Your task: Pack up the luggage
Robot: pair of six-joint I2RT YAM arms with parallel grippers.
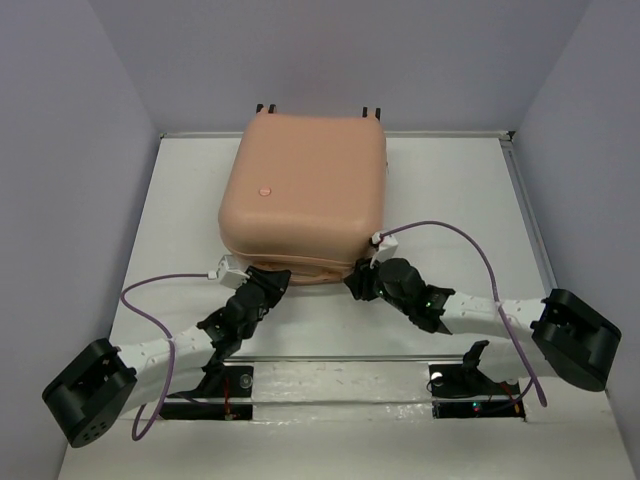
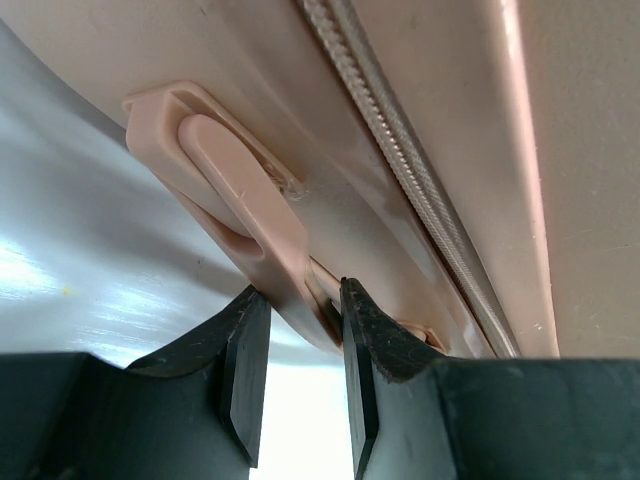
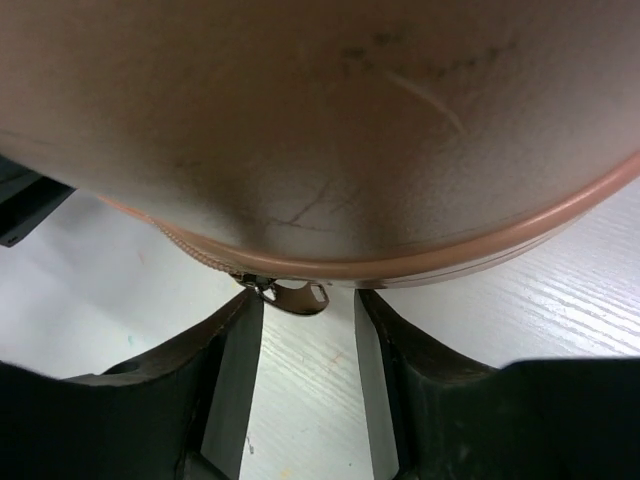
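I have the suitcase (image 1: 305,190) lying flat and closed toward the far edge of the table (image 1: 180,200), about midway across, its near side facing both arms. My left gripper (image 2: 303,292) is at the left part of that near side, its jaws clamped on the lower end of the handle (image 2: 235,190), with the zipper seam (image 2: 400,150) running just beside it. My right gripper (image 3: 307,300) sits at the right part of the same side. Its jaws stand apart, and the metal zipper pull (image 3: 292,295) hangs just beyond the tips, a little toward the left finger; I think it isn't pinched yet, though the shell shadows it. The seam runs left to right along the near side, so the right arm is the one placed to draw it. Bare table lies open toward the right edge and the near edge.
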